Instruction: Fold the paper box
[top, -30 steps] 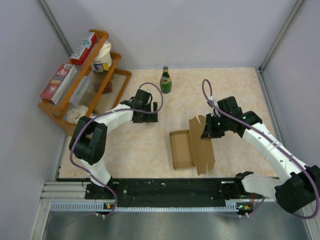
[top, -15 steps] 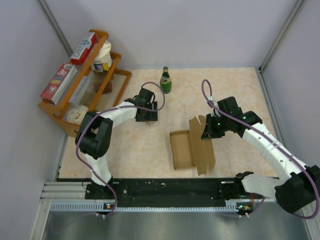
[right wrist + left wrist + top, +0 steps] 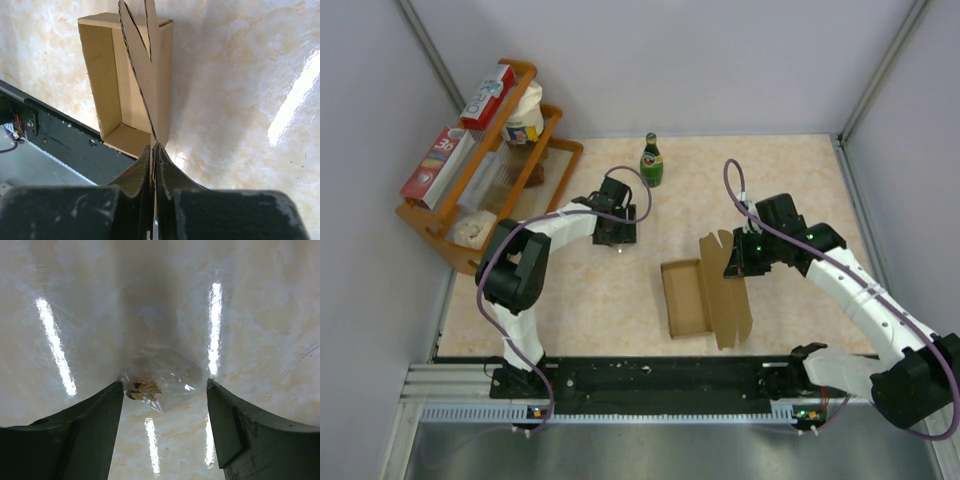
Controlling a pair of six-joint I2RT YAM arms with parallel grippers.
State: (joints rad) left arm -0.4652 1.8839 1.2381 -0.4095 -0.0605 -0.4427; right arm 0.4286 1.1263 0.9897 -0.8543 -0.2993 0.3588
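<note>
- Top view: the left arm's elbow has swung in toward the middle. The left gripper (image 3: 619,236) has crept slightly toward the bases and sits near the green bottle (image 3: 651,160), on its left. The paper box (image 3: 686,298) has not moved. It lies well apart from the bottle, toward the arm bases and a little right, with its lid panel standing on edge where the right gripper (image 3: 733,258) meets it.
- Left wrist view: the jaws stand apart, a touch narrower than a second ago, and grip nothing. A clear plastic scrap (image 3: 150,388) with brown bits lies on the table (image 3: 260,315) between the fingers.
- Right wrist view: the right gripper (image 3: 153,148) is pinched shut on the box's upright panel, with the open tray beside it.
- Only the left arm is moving, so the fold looks paused: the lid is not yet lowered over the tray.
</note>
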